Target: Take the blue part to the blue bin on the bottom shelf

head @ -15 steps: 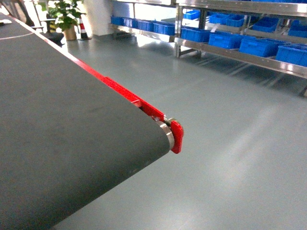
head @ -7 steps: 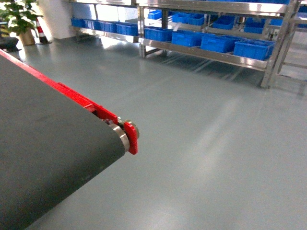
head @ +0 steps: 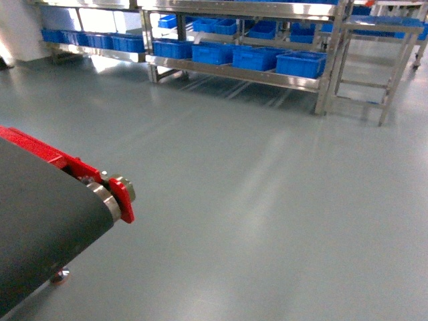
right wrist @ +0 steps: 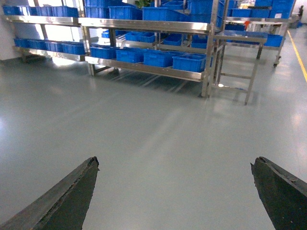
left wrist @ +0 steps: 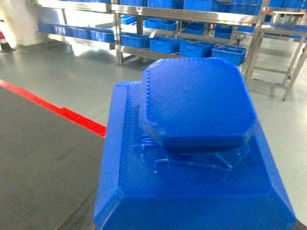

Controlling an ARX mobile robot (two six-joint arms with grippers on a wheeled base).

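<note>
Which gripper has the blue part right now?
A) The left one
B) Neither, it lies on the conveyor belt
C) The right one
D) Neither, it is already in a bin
A: the left wrist view is filled by the blue part close against the camera, while the right gripper shows spread fingers with only floor between them.

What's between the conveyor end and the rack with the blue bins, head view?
Only bare grey floor between the conveyor's red end cap and the steel rack holding blue bins; head view shows it.

A warehouse: steel racks (head: 234, 73) of blue bins (head: 299, 63), conveyor belt (head: 40, 221), grey floor (head: 267, 200)
</note>
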